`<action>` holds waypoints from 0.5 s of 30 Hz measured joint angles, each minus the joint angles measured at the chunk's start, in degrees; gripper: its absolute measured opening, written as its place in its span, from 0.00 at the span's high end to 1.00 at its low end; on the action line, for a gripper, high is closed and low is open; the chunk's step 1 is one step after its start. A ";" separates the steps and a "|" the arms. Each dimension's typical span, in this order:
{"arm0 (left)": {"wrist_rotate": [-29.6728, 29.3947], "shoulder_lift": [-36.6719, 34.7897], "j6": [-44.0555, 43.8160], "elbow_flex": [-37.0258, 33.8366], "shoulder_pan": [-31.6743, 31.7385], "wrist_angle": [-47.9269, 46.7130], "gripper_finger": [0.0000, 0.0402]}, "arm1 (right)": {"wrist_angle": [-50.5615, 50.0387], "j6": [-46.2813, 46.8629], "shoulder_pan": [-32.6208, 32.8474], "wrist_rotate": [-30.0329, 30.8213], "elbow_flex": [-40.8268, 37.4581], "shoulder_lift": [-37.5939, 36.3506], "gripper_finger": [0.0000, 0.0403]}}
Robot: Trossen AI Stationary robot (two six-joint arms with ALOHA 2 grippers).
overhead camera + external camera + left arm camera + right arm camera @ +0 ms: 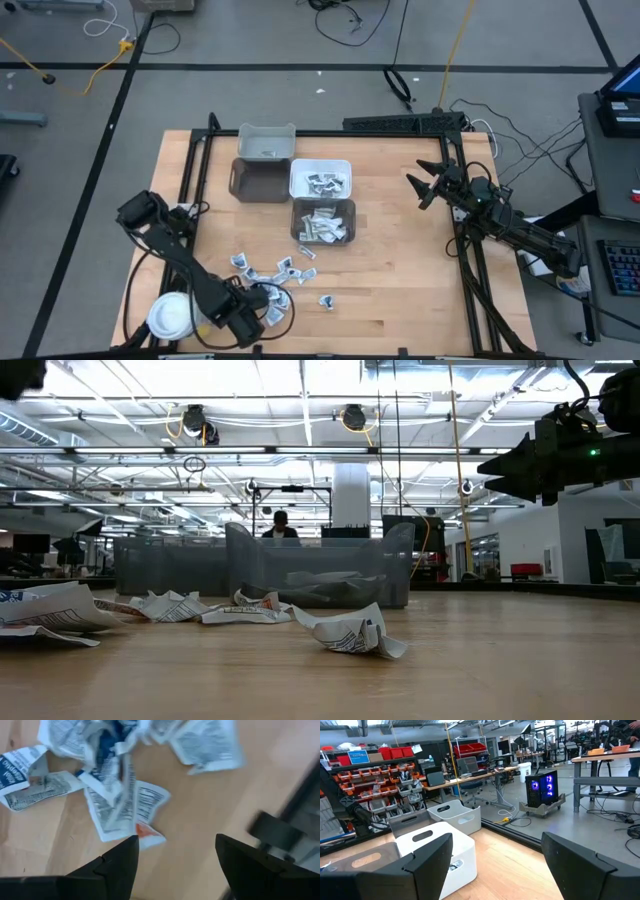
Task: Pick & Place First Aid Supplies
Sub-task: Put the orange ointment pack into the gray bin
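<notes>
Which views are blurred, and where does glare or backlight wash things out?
Left wrist view: the packets are smeared by motion blur. Low view: bright ceiling lights backlight the scene, leaving the right gripper a dark silhouette. High and right wrist views look sharp, evenly lit.

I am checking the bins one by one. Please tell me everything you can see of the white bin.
The white bin is a small rectangular tub, plastic by its look, with rounded corners and a slot handle in its end wall, seen in the right wrist view. It stands upright near the table's middle, against the two grey bins beside it. Several packets lie inside. No gripper touches it.
</notes>
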 joint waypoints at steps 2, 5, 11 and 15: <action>-0.92 0.00 -1.89 -2.38 0.24 2.99 0.36 | 0.00 0.00 -0.01 0.00 0.00 0.01 0.26; -1.35 0.00 -5.37 -5.58 0.59 7.22 0.37 | 0.00 0.00 0.00 0.00 0.00 0.00 0.26; -1.73 -0.16 -14.09 -9.39 1.39 10.55 0.39 | 0.00 0.00 -0.01 0.00 0.02 0.01 0.26; -1.66 -0.17 -15.90 -9.51 2.13 10.86 0.41 | 0.01 0.00 0.00 0.00 0.00 0.00 0.26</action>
